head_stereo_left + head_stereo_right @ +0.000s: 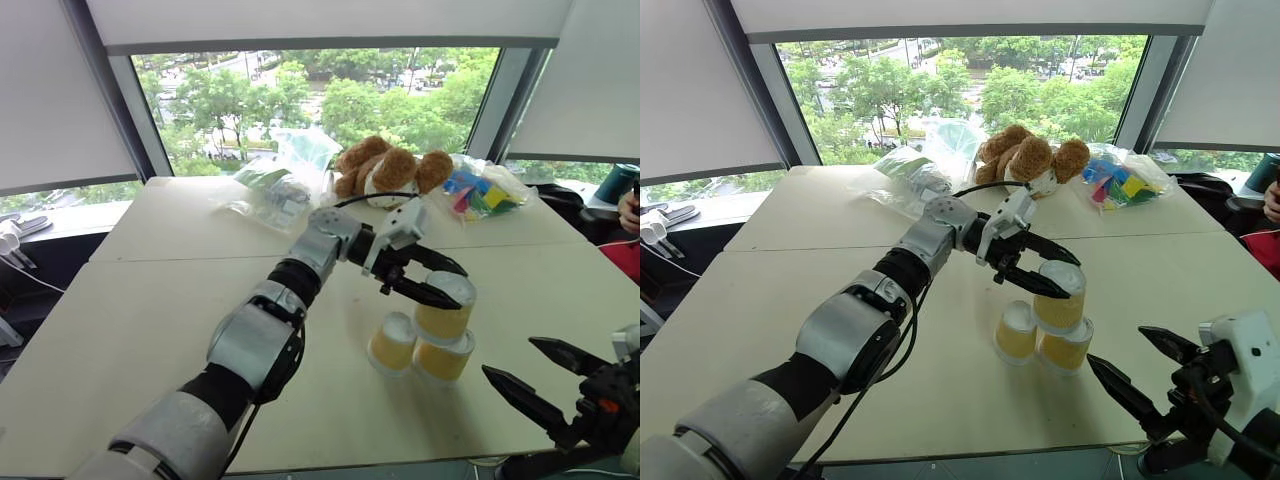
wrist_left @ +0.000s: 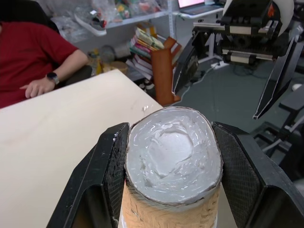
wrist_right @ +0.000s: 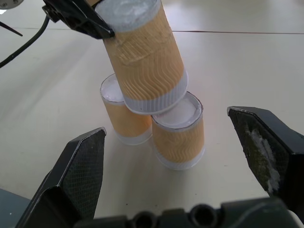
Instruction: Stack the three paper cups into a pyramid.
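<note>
Standing upside down on the pale table (image 1: 150, 300), white bases up, are two of the three paper cups: the left lower cup (image 1: 392, 342) and the right lower cup (image 1: 445, 356), touching side by side with their long axes upright. A third one, the top cup (image 1: 446, 306), is sitting over the pair, also base up, its rim resting on the right lower cup and reaching toward the seam between the two. In the right wrist view its axis is leaning, with the base tipped away from the lower cups' line rather than standing plumb. That makes three cups in all, forming the pyramid shape of two below and one above.

The left gripper (image 1: 425, 280) is clamping the top cup near its base, one black finger (image 2: 107, 175) on each side, squeezing the base into an oval. The right gripper (image 1: 540, 375) is hanging near the table's front edge, apart from the cups, its two fingers spread wide and holding nothing.

Lying at the far side of the table are one teddy bear (image 1: 385, 170), one clear plastic bag (image 1: 275, 185) and one bag of coloured blocks (image 1: 480, 190)
</note>
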Tool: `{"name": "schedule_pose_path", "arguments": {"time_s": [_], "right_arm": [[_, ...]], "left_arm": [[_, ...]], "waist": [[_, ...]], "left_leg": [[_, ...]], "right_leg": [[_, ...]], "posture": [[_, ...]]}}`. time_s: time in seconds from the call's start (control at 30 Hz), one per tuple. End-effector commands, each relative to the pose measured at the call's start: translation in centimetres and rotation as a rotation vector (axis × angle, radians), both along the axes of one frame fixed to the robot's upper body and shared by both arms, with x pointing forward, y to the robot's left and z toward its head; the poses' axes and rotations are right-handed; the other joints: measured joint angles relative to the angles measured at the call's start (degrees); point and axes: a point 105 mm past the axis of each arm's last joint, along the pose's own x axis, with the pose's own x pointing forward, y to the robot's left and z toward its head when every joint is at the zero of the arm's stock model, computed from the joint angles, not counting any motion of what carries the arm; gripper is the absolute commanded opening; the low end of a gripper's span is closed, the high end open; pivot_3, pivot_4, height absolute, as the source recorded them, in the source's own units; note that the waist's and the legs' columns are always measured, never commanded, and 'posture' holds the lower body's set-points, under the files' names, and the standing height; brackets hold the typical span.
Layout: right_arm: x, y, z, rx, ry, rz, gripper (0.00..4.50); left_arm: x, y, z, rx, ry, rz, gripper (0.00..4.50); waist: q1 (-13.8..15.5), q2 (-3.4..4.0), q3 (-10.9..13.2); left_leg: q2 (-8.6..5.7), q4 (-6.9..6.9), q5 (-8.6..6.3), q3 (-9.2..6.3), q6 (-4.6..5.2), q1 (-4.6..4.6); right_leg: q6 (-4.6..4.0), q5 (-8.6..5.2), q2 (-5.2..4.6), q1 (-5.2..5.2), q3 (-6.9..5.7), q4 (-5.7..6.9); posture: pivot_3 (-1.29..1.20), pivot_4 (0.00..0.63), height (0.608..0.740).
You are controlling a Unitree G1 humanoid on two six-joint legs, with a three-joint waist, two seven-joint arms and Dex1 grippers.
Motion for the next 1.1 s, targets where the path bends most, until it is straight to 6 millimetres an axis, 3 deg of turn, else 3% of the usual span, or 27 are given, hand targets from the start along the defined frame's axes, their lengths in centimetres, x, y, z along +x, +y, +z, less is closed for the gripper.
{"name": "schedule_pose_path", "arguments": {"time_s": [0.03, 0.3, 0.57, 0.8, 0.97, 1.1], "right_arm": [[0.1, 0.5, 0.5, -0.016, -0.037, 0.012, 4.50], [0.4, 0.6, 0.3, -0.013, -0.039, 0.010, 4.50], [0.7, 0.6, 0.0, -0.018, -0.036, 0.010, 4.50], [0.9, 0.6, 0.0, -0.020, -0.044, 0.008, 4.50], [0.8, 0.5, -0.1, -0.023, -0.045, 0.001, 4.50], [0.8, 0.4, -0.1, -0.025, -0.044, -0.001, 4.50]], "left_arm": [[-0.2, -0.4, 0.9, -0.020, -0.048, -0.009, 2.18], [-0.1, -0.2, 0.0, 0.017, -0.045, -0.006, 2.18], [0.0, -0.1, 0.8, 0.010, -0.009, -0.003, 2.18], [-0.1, -0.1, -0.3, 0.040, -0.016, -0.007, 2.18], [0.2, -0.1, -0.5, 0.040, -0.023, 0.016, 4.43], [0.2, 0.0, 0.0, 0.027, -0.011, 0.008, 4.47]], "waist": [[0.0, 0.00, 0.0], [0.0, 0.01, 0.0], [0.0, 0.01, 0.0], [0.0, 0.02, 0.0], [0.0, 0.02, 0.0], [0.0, 0.02, 0.0]], "left_leg": [[0.00, 0.00, 0.00, 0.00, 0.00, 0.00], [0.00, 0.01, 0.00, -0.01, 0.00, 0.01], [0.00, 0.01, 0.00, -0.01, 0.00, 0.01], [0.00, 0.01, 0.00, -0.01, 0.00, 0.02], [-0.01, 0.02, 0.00, -0.01, 0.00, 0.02], [-0.02, 0.02, 0.00, -0.01, 0.00, 0.02]], "right_leg": [[0.00, 0.00, 0.00, 0.00, 0.00, 0.00], [0.00, 0.00, 0.00, 0.02, 0.00, 0.00], [0.00, 0.00, 0.02, 0.02, 0.00, 0.01], [0.00, 0.00, 0.02, 0.02, 0.00, 0.02], [0.00, 0.00, 0.03, 0.05, 0.00, 0.02], [0.00, 0.00, 0.03, 0.05, 0.00, 0.03]], "posture": [[0.00, 0.150, 0.740], [0.00, 0.150, 0.740], [0.00, 0.150, 0.740], [0.00, 0.150, 0.740], [0.00, 0.150, 0.740], [0.00, 0.150, 0.740]]}}
